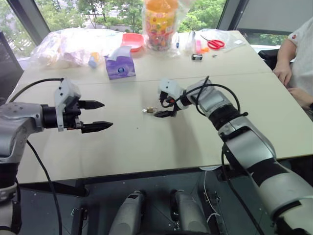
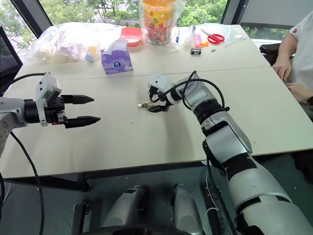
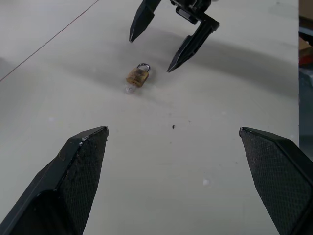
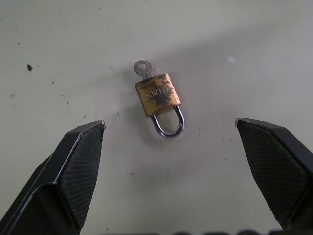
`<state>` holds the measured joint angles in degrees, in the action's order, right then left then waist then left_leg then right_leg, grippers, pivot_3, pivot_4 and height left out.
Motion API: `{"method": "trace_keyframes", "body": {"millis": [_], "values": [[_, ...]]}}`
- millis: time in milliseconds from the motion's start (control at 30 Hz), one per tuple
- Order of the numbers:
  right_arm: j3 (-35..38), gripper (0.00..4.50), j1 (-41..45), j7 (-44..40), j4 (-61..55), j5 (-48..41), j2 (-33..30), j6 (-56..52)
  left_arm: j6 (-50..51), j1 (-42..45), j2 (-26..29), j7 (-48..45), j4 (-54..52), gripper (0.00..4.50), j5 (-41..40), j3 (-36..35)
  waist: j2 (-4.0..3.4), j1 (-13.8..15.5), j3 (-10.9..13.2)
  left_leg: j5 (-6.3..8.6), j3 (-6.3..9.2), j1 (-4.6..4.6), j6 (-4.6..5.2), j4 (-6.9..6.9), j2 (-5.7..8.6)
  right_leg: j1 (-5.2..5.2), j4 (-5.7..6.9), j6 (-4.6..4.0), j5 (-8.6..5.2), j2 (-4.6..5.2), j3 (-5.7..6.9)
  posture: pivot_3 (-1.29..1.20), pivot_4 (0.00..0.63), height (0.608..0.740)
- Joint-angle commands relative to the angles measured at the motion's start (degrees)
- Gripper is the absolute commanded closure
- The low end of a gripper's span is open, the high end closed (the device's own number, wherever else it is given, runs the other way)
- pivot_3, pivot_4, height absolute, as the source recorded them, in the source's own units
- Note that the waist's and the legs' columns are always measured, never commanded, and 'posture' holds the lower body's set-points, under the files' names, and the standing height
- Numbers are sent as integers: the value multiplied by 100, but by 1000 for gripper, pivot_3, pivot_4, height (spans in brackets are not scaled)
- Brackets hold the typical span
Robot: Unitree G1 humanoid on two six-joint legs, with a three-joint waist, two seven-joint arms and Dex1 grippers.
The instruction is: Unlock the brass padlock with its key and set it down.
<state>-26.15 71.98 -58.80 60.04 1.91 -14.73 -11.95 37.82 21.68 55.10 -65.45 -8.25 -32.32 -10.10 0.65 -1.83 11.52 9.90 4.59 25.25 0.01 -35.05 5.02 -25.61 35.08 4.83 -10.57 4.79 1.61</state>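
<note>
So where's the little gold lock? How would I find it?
Look at the big pale table, near its middle, just in front of the right arm's open black tool. The brass padlock lies flat there by itself, its silver key poking out of its base. It's the only golden thing there, with a silver loop.

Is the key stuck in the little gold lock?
In: the key pokes from the brass padlock, opposite its shackle.

left gripper (image 1: 100, 115) — fingers spread wide, pointing level | right gripper (image 1: 163, 104) — fingers apart, angled downward
</note>
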Motion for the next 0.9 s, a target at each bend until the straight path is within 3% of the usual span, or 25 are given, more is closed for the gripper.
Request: {"method": "trace_keyframes", "body": {"millis": [33, 433, 533, 733, 900], "values": [[264, 0, 312, 55, 440, 146, 207, 410, 119, -180, -52, 273, -364, 14, -211, -388, 0, -12, 0, -3, 7, -3, -6, 0, -1, 1, 6, -1, 0, -4, 2, 0, 150, 740], [800, 0, 339, 1093, 1623, 641, 966, 949, 570, -557, -206, 1005, -1010, 14, -590, -634, 0, -79, 0, -10, 9, -50, -39, 19, -6, 23, 30, -8, -2, -14, -5, 0, 150, 740], [908, 844, 307, 1316, 1709, 772, 1034, 968, 698, -661, -184, 1126, -1191, 0, -682, -718, 0, -82, 0, -10, 6, -80, -41, 35, -6, 41, 30, -24, -12, -14, -12, 0, 150, 740], [1244, 3854, 342, 1249, 1724, 773, 1205, 986, 827, -904, -103, 1275, -1350, 0, -745, -901, -1, -83, 0, -12, 7, -83, -43, 38, -7, 39, 35, -29, -15, -16, -12, 0, 150, 740], [1267, 3837, 382, 1104, 1632, 932, 1216, 1295, 751, -876, -198, 1339, -1164, 0, -748, -883, -1, -79, 0, -12, 7, -83, -43, 39, -7, 39, 35, -29, -16, -16, -12, 0, 150, 740]]}}
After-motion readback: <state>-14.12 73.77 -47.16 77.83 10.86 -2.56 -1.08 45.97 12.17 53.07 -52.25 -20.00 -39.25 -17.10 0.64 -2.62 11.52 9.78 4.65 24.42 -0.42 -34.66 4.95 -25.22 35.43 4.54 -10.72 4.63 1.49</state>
